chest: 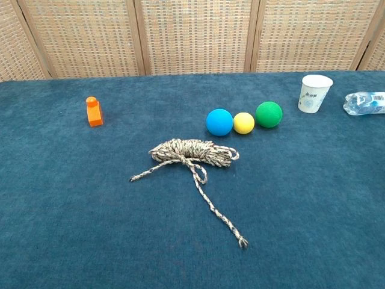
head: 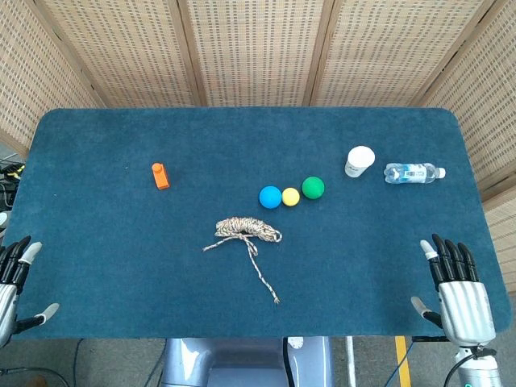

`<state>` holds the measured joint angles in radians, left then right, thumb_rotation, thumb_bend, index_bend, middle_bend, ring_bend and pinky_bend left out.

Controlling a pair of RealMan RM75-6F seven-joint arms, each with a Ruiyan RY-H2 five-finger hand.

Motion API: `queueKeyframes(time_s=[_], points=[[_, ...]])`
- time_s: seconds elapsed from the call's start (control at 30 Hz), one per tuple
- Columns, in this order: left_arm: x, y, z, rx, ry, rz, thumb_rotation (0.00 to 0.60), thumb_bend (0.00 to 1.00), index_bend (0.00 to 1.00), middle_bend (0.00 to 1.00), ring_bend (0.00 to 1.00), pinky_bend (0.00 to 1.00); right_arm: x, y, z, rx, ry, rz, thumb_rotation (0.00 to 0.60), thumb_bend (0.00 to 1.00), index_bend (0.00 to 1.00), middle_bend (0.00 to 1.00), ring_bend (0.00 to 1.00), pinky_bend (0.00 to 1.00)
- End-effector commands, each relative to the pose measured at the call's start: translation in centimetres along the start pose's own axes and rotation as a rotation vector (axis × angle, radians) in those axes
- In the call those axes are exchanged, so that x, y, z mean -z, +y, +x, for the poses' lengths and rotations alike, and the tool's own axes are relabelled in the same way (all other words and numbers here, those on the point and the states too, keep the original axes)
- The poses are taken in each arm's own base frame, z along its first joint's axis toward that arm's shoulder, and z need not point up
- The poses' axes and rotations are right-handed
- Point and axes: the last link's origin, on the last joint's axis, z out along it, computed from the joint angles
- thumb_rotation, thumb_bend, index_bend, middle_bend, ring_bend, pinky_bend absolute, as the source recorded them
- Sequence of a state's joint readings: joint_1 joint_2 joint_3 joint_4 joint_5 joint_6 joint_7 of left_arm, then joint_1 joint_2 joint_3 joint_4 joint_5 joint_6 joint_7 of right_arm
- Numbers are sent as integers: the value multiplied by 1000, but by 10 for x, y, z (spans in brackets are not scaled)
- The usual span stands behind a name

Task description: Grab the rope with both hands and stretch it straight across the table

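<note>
Both hands, left point(head: 16, 282) and right point(head: 455, 290), at near table corners, fingers spread, holding nothing. Rope point(chest: 192, 153) bundled mid-table, tails loose. Step: reach. You bring hands inward, pinch each tail.

Bright even light, soft shadows, seemingly sharp.

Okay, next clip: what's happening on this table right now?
Nothing is being handled yet. The left hand and right hand hover open at the near corners of the blue felt table, fingers spread and empty. The braided beige rope lies bundled mid-table, two loose ends trailing toward the robot. Beyond it sit a blue ball, yellow ball and green ball in a row.
</note>
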<state>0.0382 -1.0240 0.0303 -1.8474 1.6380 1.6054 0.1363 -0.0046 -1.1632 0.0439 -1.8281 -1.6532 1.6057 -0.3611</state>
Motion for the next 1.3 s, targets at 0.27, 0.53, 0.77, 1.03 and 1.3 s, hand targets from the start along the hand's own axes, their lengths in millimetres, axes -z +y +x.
queueKeyframes(time_s=[0.27, 0.53, 0.77, 1.03, 1.3], points=[[-2, 7, -1, -8, -4, -13, 600, 0, 0, 0, 0, 0, -20, -22, -12, 45, -59, 206, 600, 16, 36, 0, 0, 0], [-14, 11, -3, -18, -6, -8, 600, 0, 0, 0, 0, 0, -52, -75, -22, 66, -130, 695, 600, 793, 323, 0, 0, 0], [-21, 11, -9, -28, -32, 9, 600, 0, 0, 0, 0, 0, -79, -100, -46, 224, -222, 842, 600, 995, 326, 0, 0, 0], [-28, 14, -17, -57, -57, 26, 600, 0, 0, 0, 0, 0, -87, -144, -71, 309, -273, 996, 600, 1000, 328, 0, 0, 0], [-28, 16, -22, -75, -63, 29, 600, 0, 0, 0, 0, 0, -80, -168, -96, 338, -352, 1043, 600, 1000, 324, 0, 0, 0]])
